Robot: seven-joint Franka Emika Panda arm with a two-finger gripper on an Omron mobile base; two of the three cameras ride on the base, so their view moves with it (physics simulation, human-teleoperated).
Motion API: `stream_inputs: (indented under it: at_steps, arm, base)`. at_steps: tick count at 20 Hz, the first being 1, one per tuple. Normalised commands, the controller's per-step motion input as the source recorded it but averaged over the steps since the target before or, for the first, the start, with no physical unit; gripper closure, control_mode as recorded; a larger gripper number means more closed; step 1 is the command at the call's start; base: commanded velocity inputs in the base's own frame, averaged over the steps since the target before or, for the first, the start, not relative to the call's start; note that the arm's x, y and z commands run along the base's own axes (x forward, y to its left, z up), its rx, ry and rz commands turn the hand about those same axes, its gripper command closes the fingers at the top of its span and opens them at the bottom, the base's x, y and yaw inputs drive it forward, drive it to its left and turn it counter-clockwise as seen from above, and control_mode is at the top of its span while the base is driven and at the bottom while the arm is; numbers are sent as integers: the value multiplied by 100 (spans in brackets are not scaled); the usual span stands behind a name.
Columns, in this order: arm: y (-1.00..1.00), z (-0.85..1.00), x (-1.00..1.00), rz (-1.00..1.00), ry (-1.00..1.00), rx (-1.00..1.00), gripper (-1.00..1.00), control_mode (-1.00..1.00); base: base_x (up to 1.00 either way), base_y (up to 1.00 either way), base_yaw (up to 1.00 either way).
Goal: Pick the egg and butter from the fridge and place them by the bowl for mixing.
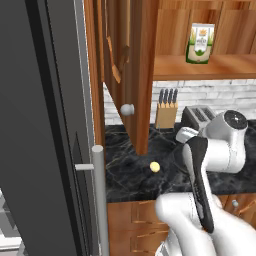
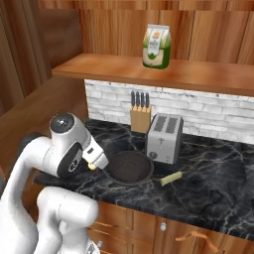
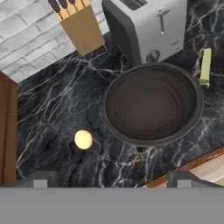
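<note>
The fridge (image 1: 40, 125) door stands left of the counter (image 3: 52, 109). The egg (image 3: 83, 139) lies near the counter's front edge, just beside the bowl (image 3: 153, 104); the butter (image 3: 205, 66) lies flat at the bowl's right. The gripper (image 3: 109, 180) hangs above, spread wide, empty.

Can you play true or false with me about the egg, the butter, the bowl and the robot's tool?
1. The egg lies on the black counter beside the bowl. True.
2. The butter is inside the bowl. False: it lies on the counter outside the rim, near the toaster.
3. The tool is holding the egg. False: the egg sits free on the counter, with nothing between the fingertips.
4. The knife block stands against the brick wall. True.
5. The bowl is full of batter. False: it is empty.
</note>
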Motion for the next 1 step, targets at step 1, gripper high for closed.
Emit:
stream_inputs:
  at_steps: [1]
  arm:
    - [75,20,-100,-1,-100,-26,-100,-100]
  base:
    - [0,0,0]
